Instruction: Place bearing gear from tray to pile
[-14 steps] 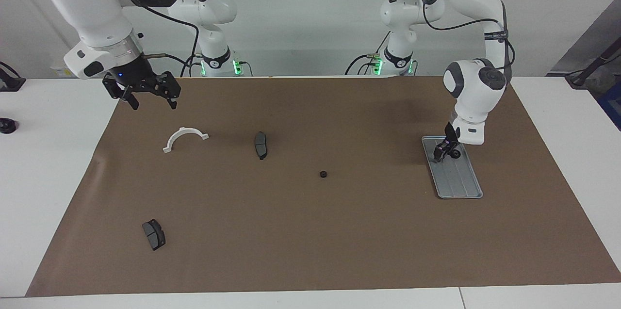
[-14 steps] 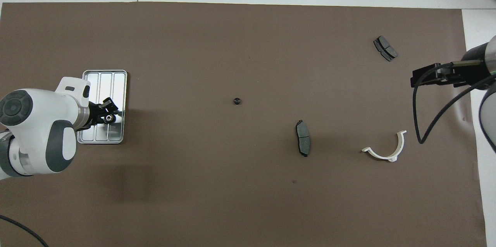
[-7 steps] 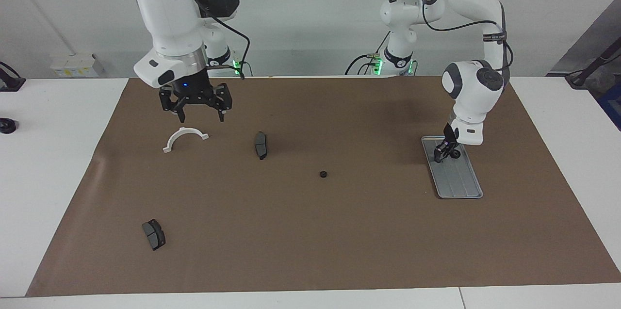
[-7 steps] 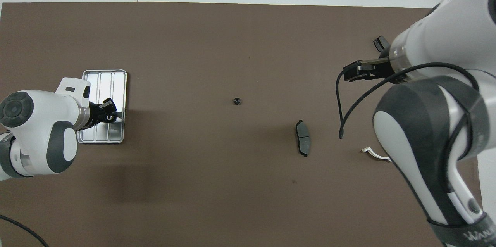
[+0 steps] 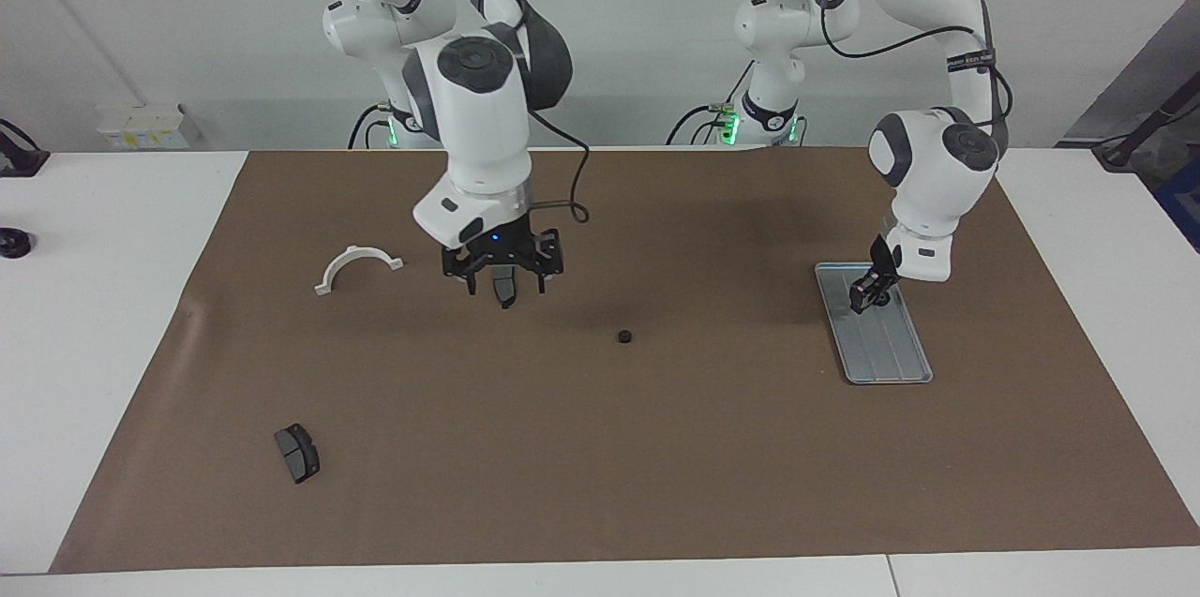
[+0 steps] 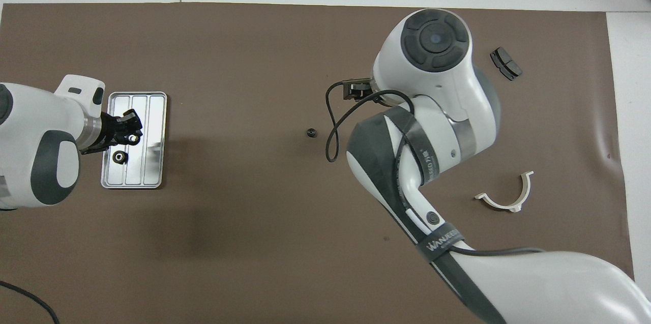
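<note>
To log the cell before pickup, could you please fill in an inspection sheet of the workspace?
Surface: brown mat on white table.
Job's things: tray toward left arm's end; tray gear on it; lone gear mid-mat.
Clutter: pad; second pad; half-ring.
Grippers: left gripper shut on held gear over tray; right gripper open over bare mat.
Cables: cable loops off right wrist.
Surroundings: black object on table.

Only one legible mark here: white lettering that seems to read "WANAEE", its ending unclear, on the dark grey band [image 6: 441, 242] wrapping the white right arm [image 6: 519, 283].
</note>
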You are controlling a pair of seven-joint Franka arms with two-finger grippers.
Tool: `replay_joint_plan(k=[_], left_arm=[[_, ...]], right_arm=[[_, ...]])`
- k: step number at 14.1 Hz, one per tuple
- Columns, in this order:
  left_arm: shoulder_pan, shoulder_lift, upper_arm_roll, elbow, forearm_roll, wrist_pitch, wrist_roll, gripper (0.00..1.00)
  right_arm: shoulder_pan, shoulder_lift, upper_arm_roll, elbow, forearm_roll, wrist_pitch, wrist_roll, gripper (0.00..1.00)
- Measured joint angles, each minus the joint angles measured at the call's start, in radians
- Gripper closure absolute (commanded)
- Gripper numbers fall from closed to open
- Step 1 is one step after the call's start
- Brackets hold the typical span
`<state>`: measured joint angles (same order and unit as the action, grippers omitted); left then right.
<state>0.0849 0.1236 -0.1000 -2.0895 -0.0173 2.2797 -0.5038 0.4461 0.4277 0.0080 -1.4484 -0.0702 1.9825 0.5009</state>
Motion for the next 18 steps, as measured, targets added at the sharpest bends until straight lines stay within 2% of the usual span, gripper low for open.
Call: replay_joint_plan(k=[4, 7, 12, 18], left_arm=[[-0.008, -0.007, -0.016, 0.129, 0.015, -0.173, 0.008, 1.0], [-0.053, -0.008, -0.021, 0.202, 0.051, -0.293, 0.008, 1.0], [-0.072, -0.01, -0.023, 0.228, 0.054, -0.326, 0.008, 1.0], [-0.075, -0.011, -0.023, 0.228, 0.054, -0.327, 0.008, 1.0]], right_arm=[[0.072, 0.131, -0.001, 0.03, -0.014, 0.103, 0.142, 0.0], [0.108, 0.215, -0.001, 0.064, -0.054, 0.141, 0.244, 0.0], [0.133, 0.233, -0.001, 0.066, -0.054, 0.202, 0.291, 0.0], [0.151, 0.244, 0.0, 0.017, -0.054, 0.256, 0.291, 0.01]])
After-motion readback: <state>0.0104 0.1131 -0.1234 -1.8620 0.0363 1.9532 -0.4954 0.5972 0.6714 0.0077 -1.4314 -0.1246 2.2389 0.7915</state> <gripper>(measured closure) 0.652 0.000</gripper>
